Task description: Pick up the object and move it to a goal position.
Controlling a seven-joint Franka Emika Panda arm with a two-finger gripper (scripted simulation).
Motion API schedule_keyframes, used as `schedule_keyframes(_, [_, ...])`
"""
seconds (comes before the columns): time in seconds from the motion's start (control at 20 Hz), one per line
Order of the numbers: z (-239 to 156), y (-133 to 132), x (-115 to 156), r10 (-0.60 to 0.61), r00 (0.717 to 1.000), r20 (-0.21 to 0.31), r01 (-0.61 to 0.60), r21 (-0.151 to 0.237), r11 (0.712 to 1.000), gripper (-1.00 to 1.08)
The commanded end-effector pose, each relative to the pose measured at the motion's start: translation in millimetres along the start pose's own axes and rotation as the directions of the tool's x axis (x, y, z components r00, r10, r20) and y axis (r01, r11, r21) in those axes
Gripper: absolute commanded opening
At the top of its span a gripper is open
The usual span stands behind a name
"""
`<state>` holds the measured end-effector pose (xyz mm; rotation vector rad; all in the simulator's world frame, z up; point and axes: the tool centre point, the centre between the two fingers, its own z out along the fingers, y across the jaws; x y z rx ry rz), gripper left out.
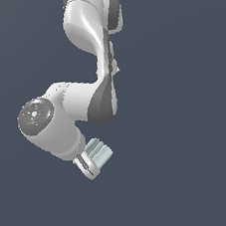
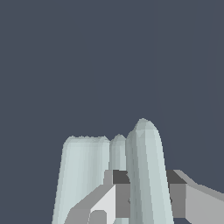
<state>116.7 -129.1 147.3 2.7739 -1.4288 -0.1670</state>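
The object is a small pale grey-green block with parallel ridges. It sits between the fingers of my gripper below the white arm, near the middle of the exterior view. The gripper is shut on it. In the wrist view the object rises between the two grey finger pads, and its other ridges show beside them. The fingertips are mostly hidden by the object. No goal marker shows in either view.
The white Panda arm hangs down from the top of the exterior view. Behind everything is a plain dark blue-grey background.
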Motion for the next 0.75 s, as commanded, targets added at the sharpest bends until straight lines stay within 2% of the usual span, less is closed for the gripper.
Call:
schedule_keyframes(0.0, [-11,-1,3,-0.004,0.998,-0.069,0.004,-0.012,1.000,-1.00])
schedule_keyframes(0.35, [-31,-3,5,-0.013,0.980,-0.200,0.005,-0.039,0.999,-1.00])
schedule_keyframes(0.55, [-36,-3,5,-0.016,0.971,-0.237,0.004,-0.047,0.999,-1.00])
schedule_keyframes(0.7, [-38,-3,5,-0.016,0.969,-0.245,0.004,-0.049,0.999,-1.00])
